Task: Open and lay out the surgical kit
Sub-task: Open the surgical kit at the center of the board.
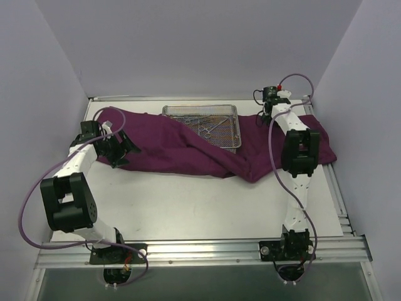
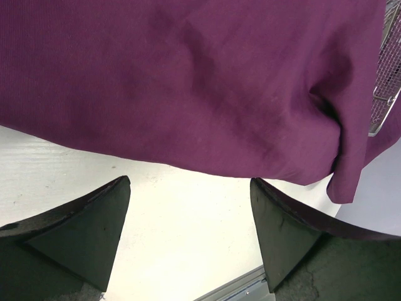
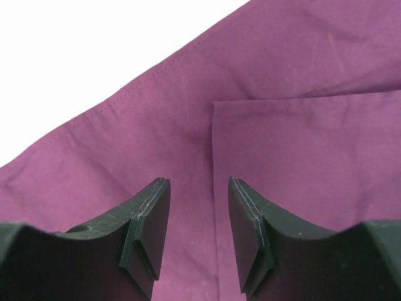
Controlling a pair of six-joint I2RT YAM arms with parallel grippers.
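We see the deep-purple cloth wrap [image 1: 188,147] spread across the middle of the white table [image 1: 188,207] in the top view, running from the left-centre of the frame to the right-centre, rumpled, with a thick fold falling diagonally toward the lower middle. The wire-mesh tray [image 1: 233,114] sits uncovered at the upper centre, resting on the cloth, its near right corner touching the fold. Inside it lie the slim steel instruments [image 1: 207,125], bunched together near the tray's middle; we cannot count them at this size.

The left gripper [image 2: 188,183] hangs at the left end of the cloth. In its wrist view both dark fingers [image 2: 81,226] stand wide apart over bare table, nothing between them, just short of the cloth's lower edge. A puckered corner of the cloth hangs at the right of that frame, and a strip of the tray's mesh shows at the far right edge.

The right gripper [image 3: 197,185] is at the upper right of the top view, over the cloth's right end. In its wrist view the jaws are partly parted, a clear gap between the pads [image 3: 150,219], and they hold nothing we can make out. Below them lies flat cloth: a folded-over flap edge [image 3: 213,163] runs down the frame into the gap, and a stitched hem [image 3: 125,100] slants across the upper left, with white table beyond it
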